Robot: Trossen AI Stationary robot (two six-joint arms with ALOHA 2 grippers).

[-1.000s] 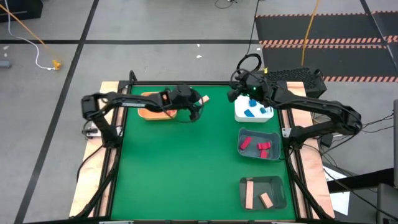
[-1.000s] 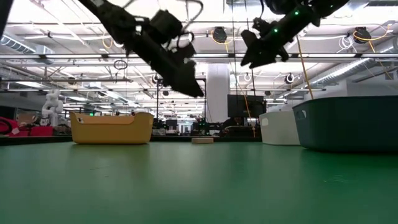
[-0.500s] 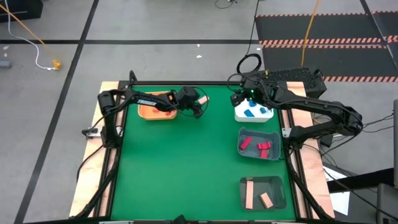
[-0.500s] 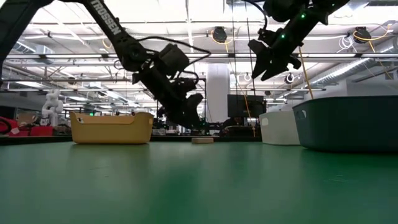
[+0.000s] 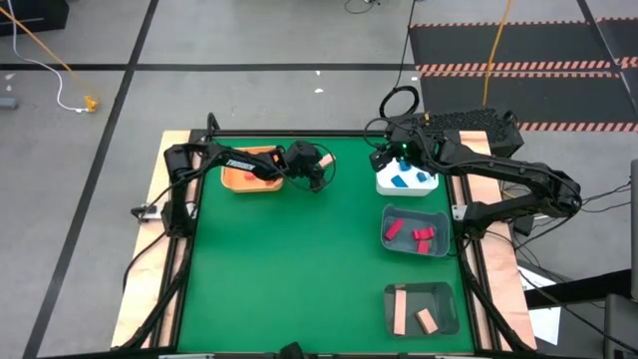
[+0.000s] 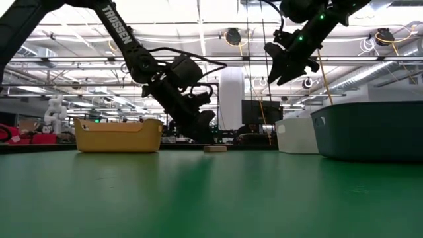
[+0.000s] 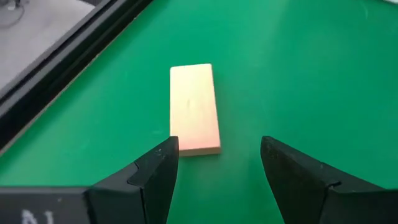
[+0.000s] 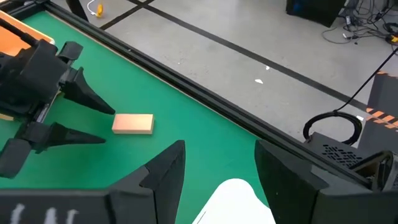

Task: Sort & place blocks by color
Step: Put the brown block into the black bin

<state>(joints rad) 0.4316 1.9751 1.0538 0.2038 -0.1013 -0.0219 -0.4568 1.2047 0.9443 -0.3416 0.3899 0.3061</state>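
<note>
One pale tan block (image 7: pixel 194 109) lies flat on the green mat near the table's far edge, also visible as the tan block (image 6: pixel 214 149) in the low view. My left gripper (image 7: pixel 217 155) is low over the mat and open, one finger on each side of the block's near end, not closed on it. My right gripper (image 6: pixel 284 69) hangs open and high over the far corner of the white tray (image 5: pixel 384 184), holding nothing. Blue blocks (image 5: pixel 402 181) lie in the white tray, red blocks (image 5: pixel 419 234) in a grey tray, tan blocks (image 5: pixel 427 319) in a dark tray.
An orange tray (image 5: pixel 239 179) stands at the far left, just behind my left arm. The three trays line the table's right side. The black frame rail (image 8: pixel 186 87) runs along the far edge close to the tan block. The green mat (image 5: pixel 299 269) spreads through the middle and near side.
My left gripper has come down from well above the mat to just over it, shifting a little toward the far right, and now brackets the tan block's end. My right gripper has tipped further downward in place. The tan block has not moved.
</note>
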